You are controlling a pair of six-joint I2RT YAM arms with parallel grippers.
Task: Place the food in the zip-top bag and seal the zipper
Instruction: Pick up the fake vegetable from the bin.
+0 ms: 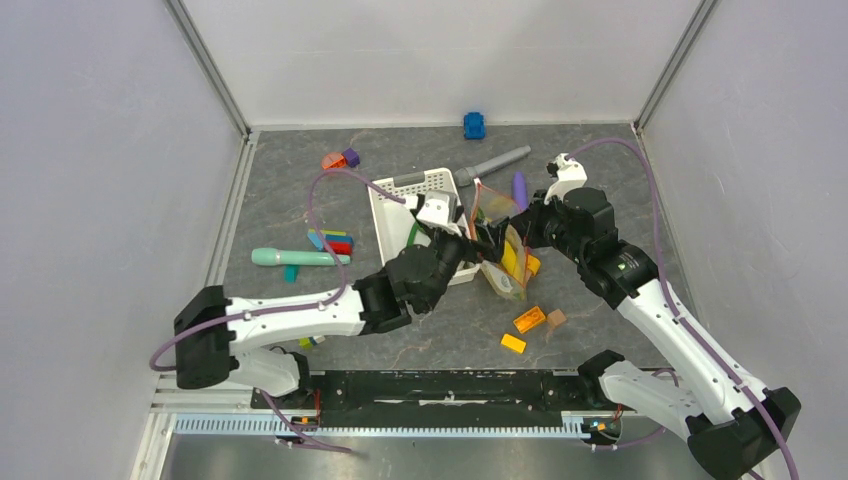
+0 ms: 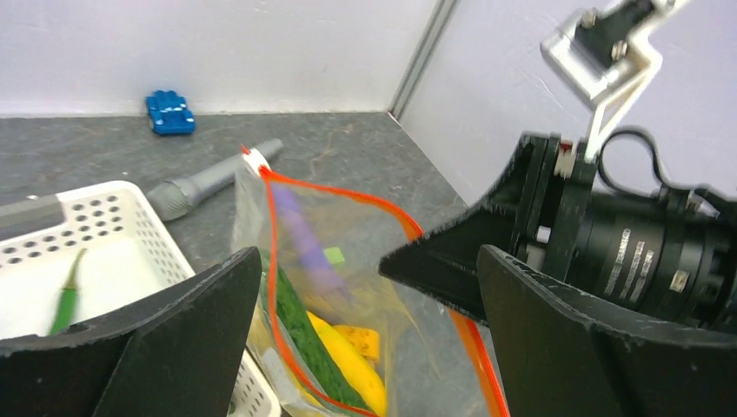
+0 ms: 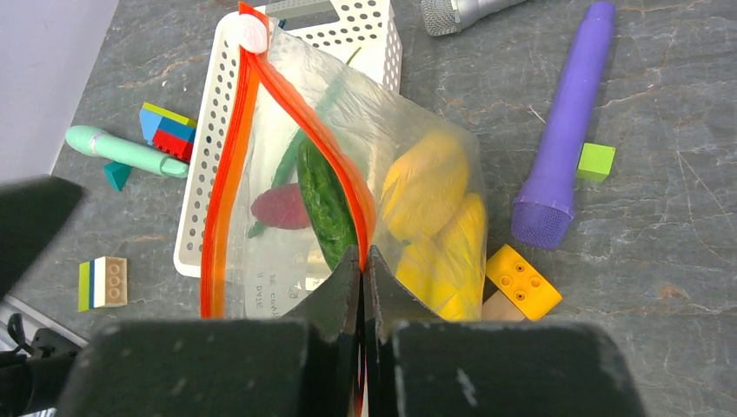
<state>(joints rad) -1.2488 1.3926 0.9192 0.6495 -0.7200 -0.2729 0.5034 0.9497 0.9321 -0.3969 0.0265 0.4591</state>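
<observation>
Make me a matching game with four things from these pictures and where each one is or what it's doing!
Things:
1. dark-green toy cucumber
2. long purple cylinder
3. small blue toy car
4. right gripper

Places or states:
A. at the far end of the grey table
B. shut on the orange-red zipper strip
C. inside the clear plastic zip-top bag
D. lying beside a small green cube

Pairs: 1-C, 2-D, 3-A, 4-B
</observation>
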